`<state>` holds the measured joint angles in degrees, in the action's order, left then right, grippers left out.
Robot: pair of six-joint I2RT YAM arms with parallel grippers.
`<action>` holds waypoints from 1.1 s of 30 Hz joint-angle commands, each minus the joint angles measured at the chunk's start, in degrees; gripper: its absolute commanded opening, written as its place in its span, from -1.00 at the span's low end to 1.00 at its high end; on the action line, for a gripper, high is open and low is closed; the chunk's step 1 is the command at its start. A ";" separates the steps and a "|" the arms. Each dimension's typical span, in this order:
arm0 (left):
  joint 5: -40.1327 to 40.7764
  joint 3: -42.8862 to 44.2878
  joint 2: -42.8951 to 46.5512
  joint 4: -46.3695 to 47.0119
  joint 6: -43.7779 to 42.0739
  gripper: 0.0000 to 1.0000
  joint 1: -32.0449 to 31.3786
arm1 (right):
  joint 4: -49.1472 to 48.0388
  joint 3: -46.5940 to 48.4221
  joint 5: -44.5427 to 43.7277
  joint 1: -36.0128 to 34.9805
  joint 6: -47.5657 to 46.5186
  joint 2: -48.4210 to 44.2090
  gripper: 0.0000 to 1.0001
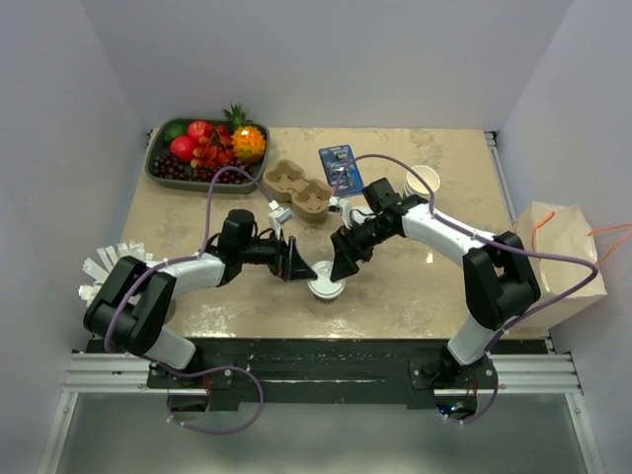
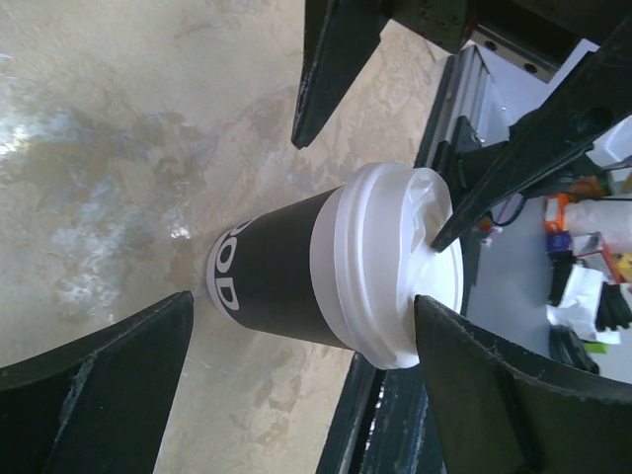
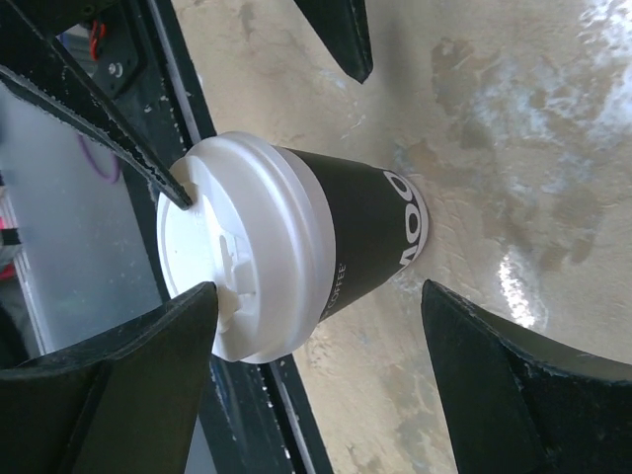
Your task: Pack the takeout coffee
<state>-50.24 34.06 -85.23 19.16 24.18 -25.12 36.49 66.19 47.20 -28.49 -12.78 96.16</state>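
The takeout coffee (image 1: 326,287) is a black cup with a white lid, standing upright near the table's front edge. It also shows in the left wrist view (image 2: 281,281) and the right wrist view (image 3: 346,247). My left gripper (image 1: 299,269) is open just left of it and straddles it (image 2: 304,299), with one fingertip against the lid's rim and the other beside the cup's base. My right gripper (image 1: 343,265) is open just right of it (image 3: 319,286), with one fingertip on the lid's top and the other beside the base. Neither gripper grips the cup.
A brown pulp cup carrier (image 1: 296,186) lies behind the cup. A dark tray of fruit (image 1: 158,168) is at the back left, a blue packet (image 1: 341,163) and a stack of lidless cups (image 1: 423,180) at the back right. A paper bag (image 1: 558,262) stands off the table's right edge.
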 commanded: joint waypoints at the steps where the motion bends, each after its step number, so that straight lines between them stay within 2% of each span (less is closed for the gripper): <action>1: -2.58 -3.12 -4.23 6.76 2.62 0.90 0.51 | 0.07 -1.24 1.14 0.10 -2.60 1.57 0.68; 6: -3.29 -3.65 -8.28 11.77 4.55 0.87 1.13 | 2.36 -1.33 0.88 0.28 -6.99 4.21 0.67; 10: -3.72 -2.43 -8.72 13.36 5.87 0.86 1.04 | 0.69 -1.86 2.02 1.24 -7.00 5.26 0.65; 14: -6.01 -0.06 -7.07 14.86 7.37 0.89 1.04 | 1.30 -0.37 7.28 3.00 -7.69 5.62 0.64; 20: -4.52 6.36 -2.50 3.88 -0.09 1.00 1.04 | 9.38 3.15 14.40 4.32 -16.74 2.63 0.72; 24: -3.29 7.07 0.15 -0.07 -1.86 0.99 1.04 | 12.11 4.29 16.87 5.11 -17.11 2.81 0.75; 26: -3.29 6.98 0.85 -2.27 -3.78 1.00 1.04 | 12.29 4.12 16.61 5.11 -16.85 2.72 0.98; 30: -2.32 4.62 2.87 -7.55 -6.95 1.00 1.04 | 11.68 3.68 15.82 5.20 -15.80 2.28 0.98; 33: -3.28 3.12 2.44 -5.64 -5.91 0.98 1.04 | 9.48 3.15 16.08 5.11 -13.16 2.80 0.95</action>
<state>-53.15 39.05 -83.81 14.79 20.67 -24.14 47.24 68.58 61.21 -23.55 -27.38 100.77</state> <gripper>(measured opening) 0.996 0.986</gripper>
